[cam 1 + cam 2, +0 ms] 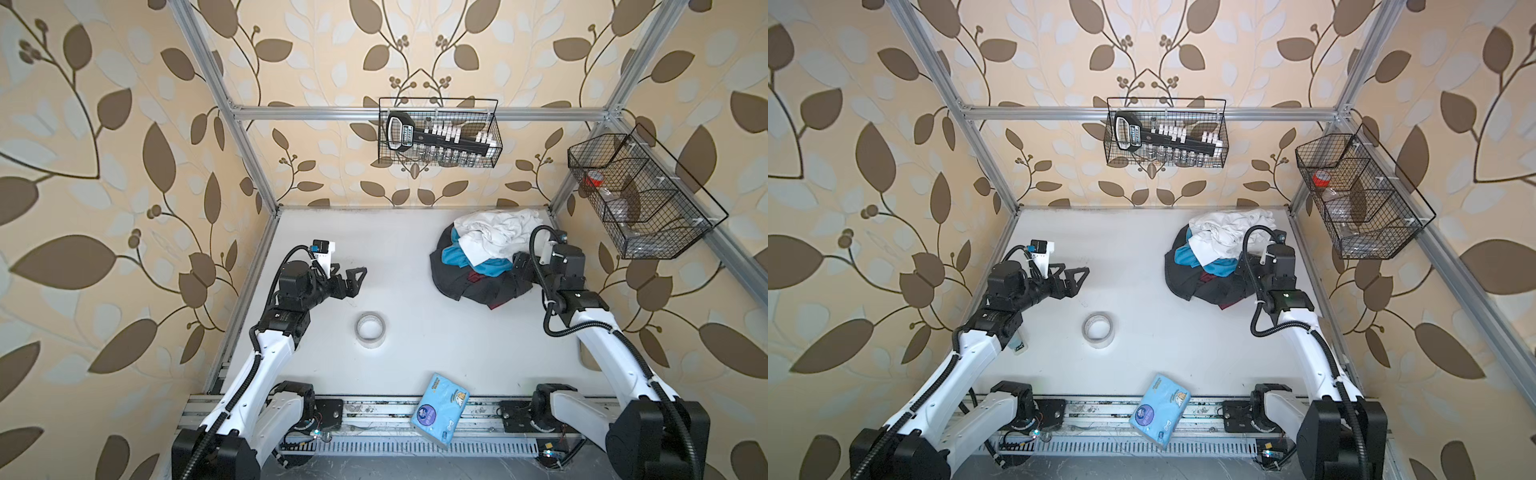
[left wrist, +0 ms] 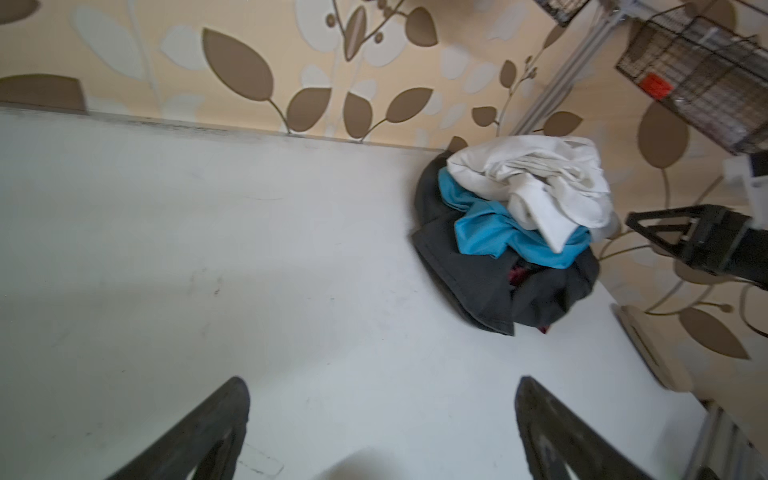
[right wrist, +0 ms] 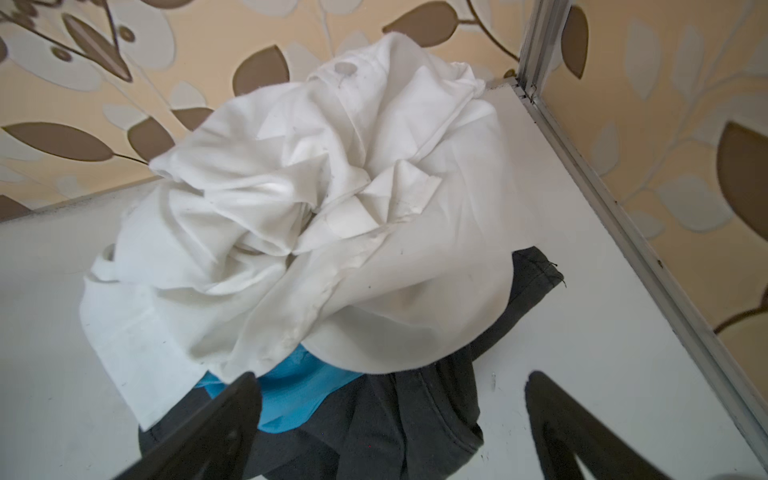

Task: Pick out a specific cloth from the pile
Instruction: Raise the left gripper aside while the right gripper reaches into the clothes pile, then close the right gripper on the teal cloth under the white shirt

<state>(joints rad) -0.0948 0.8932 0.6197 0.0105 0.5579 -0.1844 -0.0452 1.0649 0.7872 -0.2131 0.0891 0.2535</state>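
I'm seeing the pile [image 1: 484,249] sitting heaped in the table's [image 1: 395,257] far right corner. The turquoise cloth [image 1: 454,254] is lying crumpled between the white shirt [image 1: 494,230] above and the dark garment [image 1: 469,286] below.

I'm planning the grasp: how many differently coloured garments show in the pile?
4: a white shirt on top, the turquoise cloth peeking out beneath it, a dark grey garment at the bottom, and a bit of dark red showing low in the pile. More may be hidden underneath.

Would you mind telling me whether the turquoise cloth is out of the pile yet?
Not yet: the turquoise cloth lies wedged under the white shirt and over the dark garment.
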